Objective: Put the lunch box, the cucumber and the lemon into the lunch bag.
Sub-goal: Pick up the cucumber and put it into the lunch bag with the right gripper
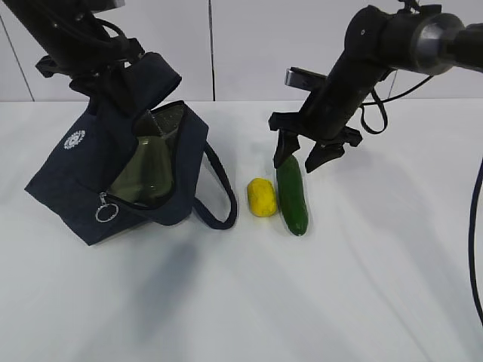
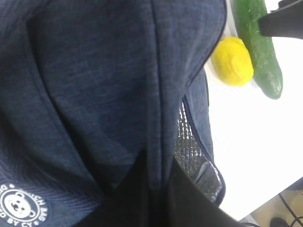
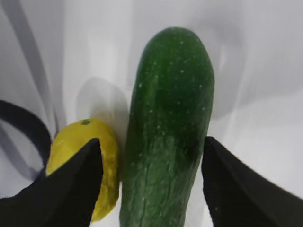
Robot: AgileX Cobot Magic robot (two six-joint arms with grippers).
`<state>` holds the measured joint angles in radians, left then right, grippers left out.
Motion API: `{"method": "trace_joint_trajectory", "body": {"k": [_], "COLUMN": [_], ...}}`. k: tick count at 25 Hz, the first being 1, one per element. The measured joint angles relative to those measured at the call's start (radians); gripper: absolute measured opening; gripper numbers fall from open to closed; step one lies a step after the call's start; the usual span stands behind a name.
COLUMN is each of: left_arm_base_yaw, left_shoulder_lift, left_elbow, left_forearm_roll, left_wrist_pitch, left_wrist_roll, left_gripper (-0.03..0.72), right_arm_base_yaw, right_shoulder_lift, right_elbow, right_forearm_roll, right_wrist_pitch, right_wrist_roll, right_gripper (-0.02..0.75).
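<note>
The navy lunch bag (image 1: 83, 170) stands tilted at the left with its mouth open towards the right. The lunch box (image 1: 147, 173) shows inside it, pale green. My left gripper (image 2: 158, 187) is shut on a fold of the lunch bag (image 2: 94, 85) at its top and holds that edge up. The lemon (image 1: 261, 197) and the cucumber (image 1: 292, 196) lie side by side on the table, right of the bag. My right gripper (image 1: 303, 158) is open, just above the cucumber's far end. In the right wrist view its fingers straddle the cucumber (image 3: 170, 132), the left one over the lemon (image 3: 87, 156).
The bag's loop handle (image 1: 219, 200) lies on the white table (image 1: 241, 302) just left of the lemon. A silver ring pull (image 1: 106, 211) hangs on the bag's front. The silver lining (image 2: 189, 142) shows at the bag's mouth.
</note>
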<state>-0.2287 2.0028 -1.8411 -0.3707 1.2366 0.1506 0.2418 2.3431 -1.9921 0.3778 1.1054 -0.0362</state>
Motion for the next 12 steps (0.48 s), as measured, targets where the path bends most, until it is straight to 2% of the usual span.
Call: {"method": "trace_joint_trajectory", "body": {"k": [12], "left_arm_base_yaw": [0.0], "left_shoulder_lift": [0.0], "left_elbow": [0.0], "left_forearm_roll": [0.001], "left_wrist_pitch": [0.0], "left_wrist_roll": [0.0], "left_gripper": [0.003], "right_arm_base_yaw": [0.006], "right_shoulder_lift": [0.067], "right_elbow": [-0.002], "right_forearm_roll": [0.0], "right_wrist_pitch": [-0.039], "right_wrist_roll": [0.022], "right_gripper": [0.492]}}
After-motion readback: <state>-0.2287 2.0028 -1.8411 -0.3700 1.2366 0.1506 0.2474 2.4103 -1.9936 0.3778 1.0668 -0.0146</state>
